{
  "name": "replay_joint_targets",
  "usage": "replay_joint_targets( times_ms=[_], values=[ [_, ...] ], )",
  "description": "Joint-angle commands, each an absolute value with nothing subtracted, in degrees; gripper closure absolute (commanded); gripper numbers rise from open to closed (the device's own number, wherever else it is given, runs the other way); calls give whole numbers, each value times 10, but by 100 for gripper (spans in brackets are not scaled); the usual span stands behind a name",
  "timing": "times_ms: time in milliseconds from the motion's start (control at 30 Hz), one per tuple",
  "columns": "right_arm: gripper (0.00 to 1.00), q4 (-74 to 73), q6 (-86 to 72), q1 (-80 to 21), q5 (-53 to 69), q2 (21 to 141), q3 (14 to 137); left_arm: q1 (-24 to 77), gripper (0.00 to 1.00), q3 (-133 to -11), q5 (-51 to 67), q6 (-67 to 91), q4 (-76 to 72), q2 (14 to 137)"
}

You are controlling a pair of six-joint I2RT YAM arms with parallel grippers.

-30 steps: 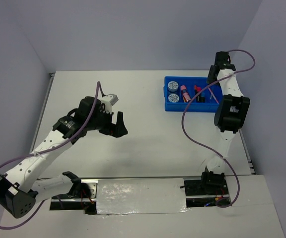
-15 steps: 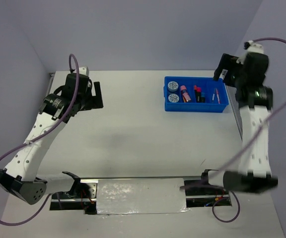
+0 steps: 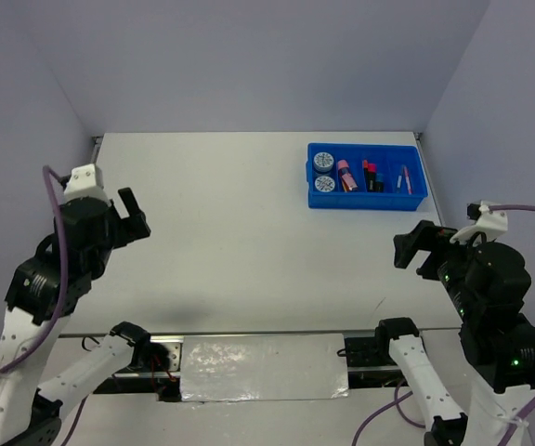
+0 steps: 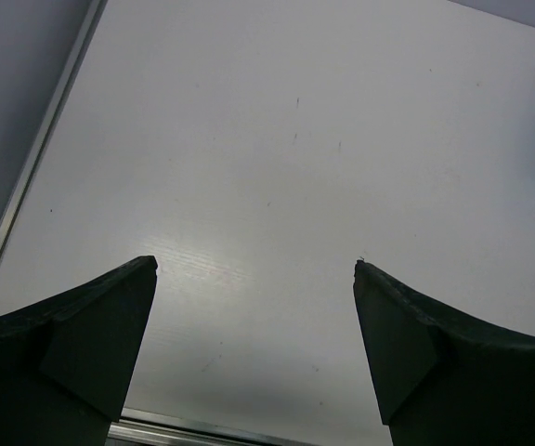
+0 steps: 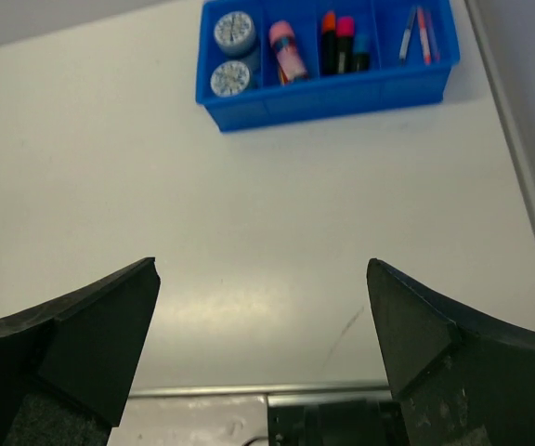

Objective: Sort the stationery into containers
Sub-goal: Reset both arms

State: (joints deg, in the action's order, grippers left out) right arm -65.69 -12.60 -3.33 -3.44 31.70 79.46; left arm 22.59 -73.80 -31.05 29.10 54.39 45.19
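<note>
1. Tray (bright blue, w/ compartments) is seen at the far right of the table in the top view. Two tape discs are held in its leftmost compartment, one behind the other. The pink cylinder is lodged in the next compartment, the highlighters in the third and the pens in the rightmost. No stationery is seen on the table outside the tray.
2. Same view: the left gripper is raised over the table's left side, well apart from the tray. The right gripper is held near the right edge, on the near side of the tray and not touching it. Nothing is gripped by either.
3. Left wrist view: both fingers are spread wide w/ only bare table between them, so the gripper is empty. A sliver of the tray is caught at the right edge of the frame.
4. Right wrist view: the fingers are likewise parted wide w/ nothing between. The whole tray is seen beyond them, far from the tips. Discs are at its left end, then the cylinder, then highlighters capped orange, pink and blue side by side, then the pens at the right end.
</note>
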Motion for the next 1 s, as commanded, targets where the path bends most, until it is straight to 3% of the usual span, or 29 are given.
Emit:
replay_joint_targets(
  times_ms=[0, 367, 967],
  values=[
    [0, -733, -140, -49, -45, 277, 796, 223, 1, -722, -317, 315, 585, 402],
    [0, -766, -134, -77, -55, 217, 787, 223, 1, -758, -326, 340, 696, 337],
    [0, -733, -127, -91, -62, 225, 769, 223, 1, -777, -348, 337, 693, 316]
  ],
)
